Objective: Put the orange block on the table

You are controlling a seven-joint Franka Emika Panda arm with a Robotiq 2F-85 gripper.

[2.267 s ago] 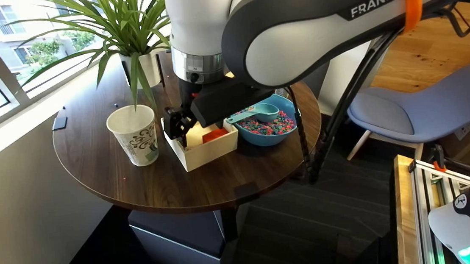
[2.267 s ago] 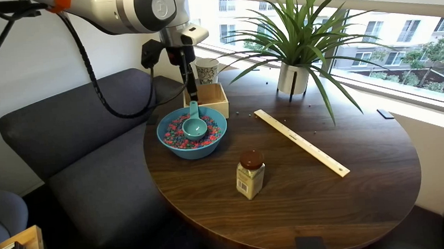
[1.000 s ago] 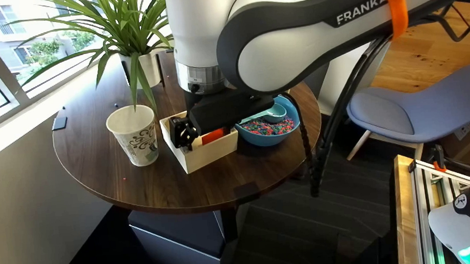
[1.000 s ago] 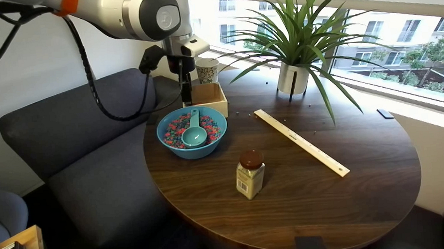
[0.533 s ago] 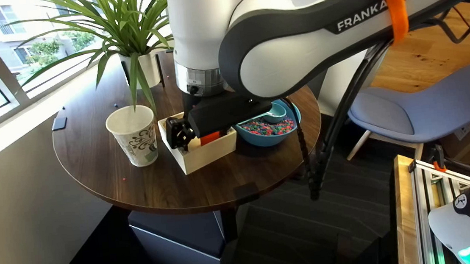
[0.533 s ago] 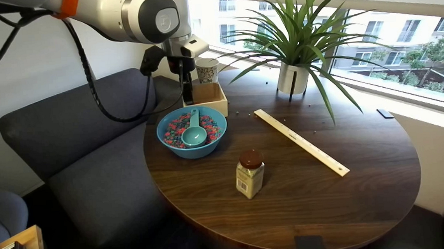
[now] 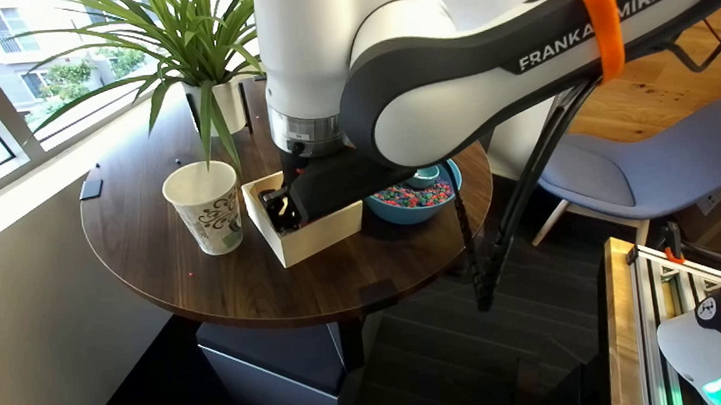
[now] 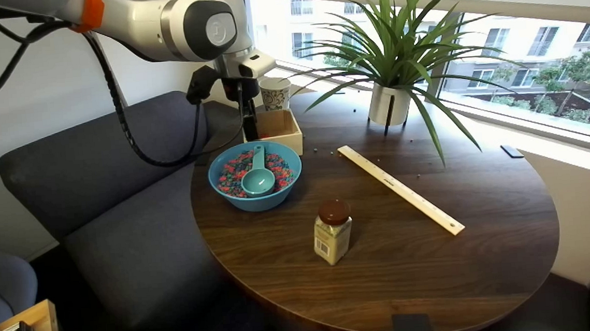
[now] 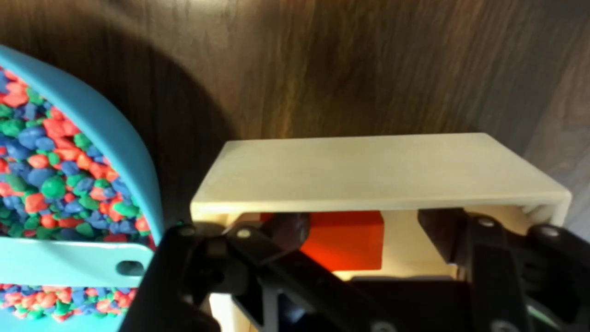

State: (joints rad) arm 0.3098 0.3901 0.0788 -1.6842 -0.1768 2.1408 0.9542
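Wrist view: orange blk [image 9: 349,242] ptly behind jaws.

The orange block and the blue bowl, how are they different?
The orange block has straight edges, but the blue bowl has a round rim. The block is much smaller than the bowl. The block is inside the box, while the bowl stands on the table with pebbles and a scoop in it. Both are one plain colour.
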